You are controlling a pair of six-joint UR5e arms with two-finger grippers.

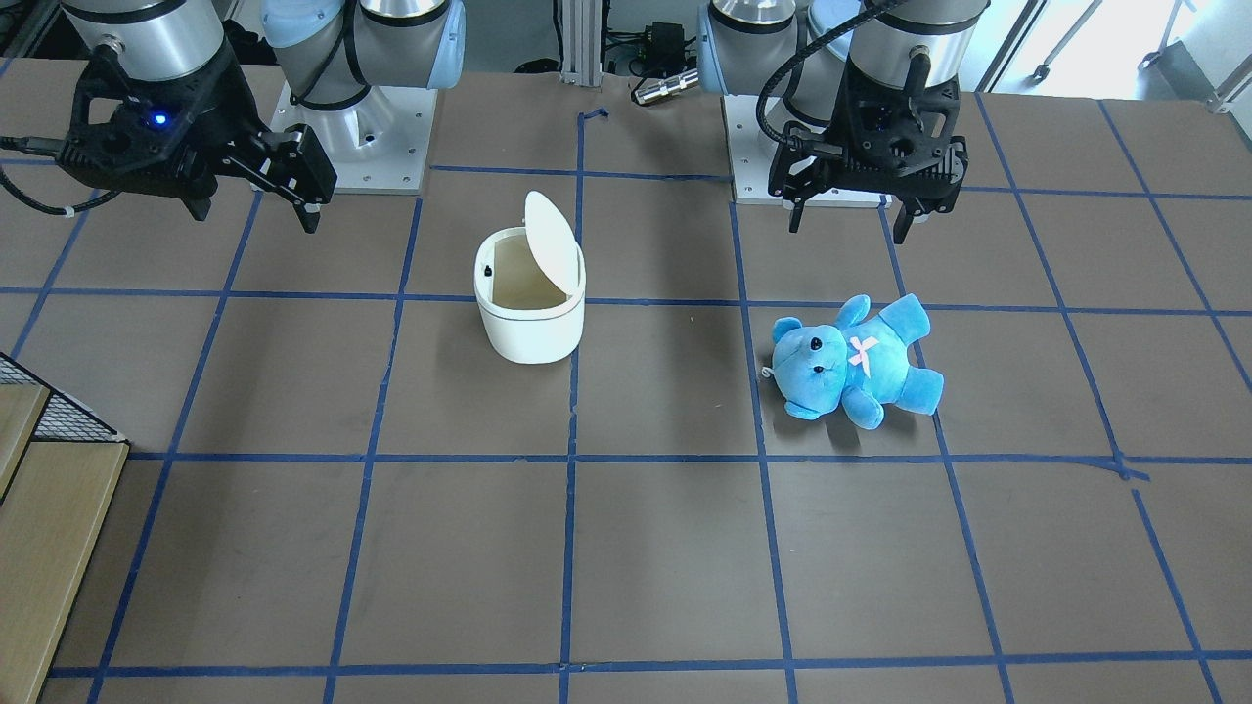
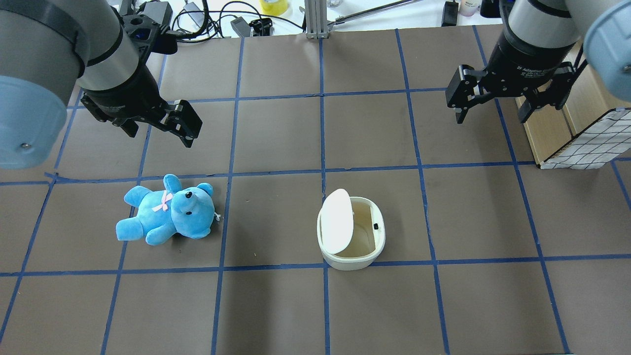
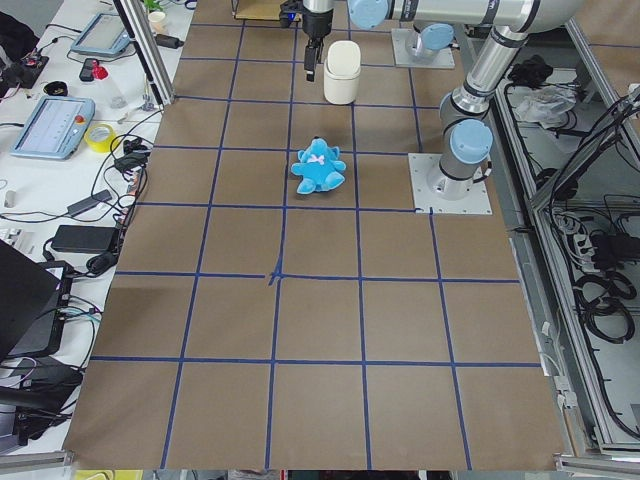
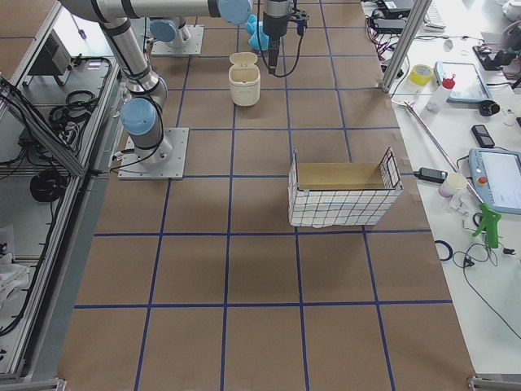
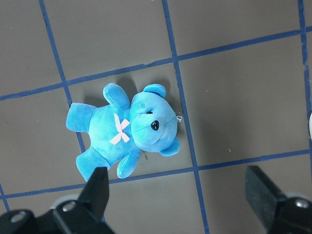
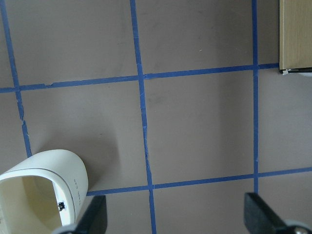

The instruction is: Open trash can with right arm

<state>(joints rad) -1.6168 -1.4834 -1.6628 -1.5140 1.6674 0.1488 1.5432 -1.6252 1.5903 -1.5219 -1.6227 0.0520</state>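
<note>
The white trash can [image 1: 529,318] stands mid-table with its flip lid [image 1: 551,240] tilted up, showing the beige inside; it also shows in the overhead view [image 2: 367,256] and the right wrist view [image 6: 46,170]. My right gripper [image 1: 256,215], with the blue light on its mount, hangs open and empty above the table, apart from the can; in the overhead view [image 2: 491,116] it is beyond and right of it. My left gripper [image 2: 160,138] is open and empty above the blue teddy bear [image 2: 167,209], which lies on its back.
A wire basket with a wooden inside [image 2: 586,143] stands at the table's right edge, close to my right gripper. Cables and devices lie along the far edge [image 2: 236,22]. The brown table is marked with a blue tape grid [image 2: 323,172].
</note>
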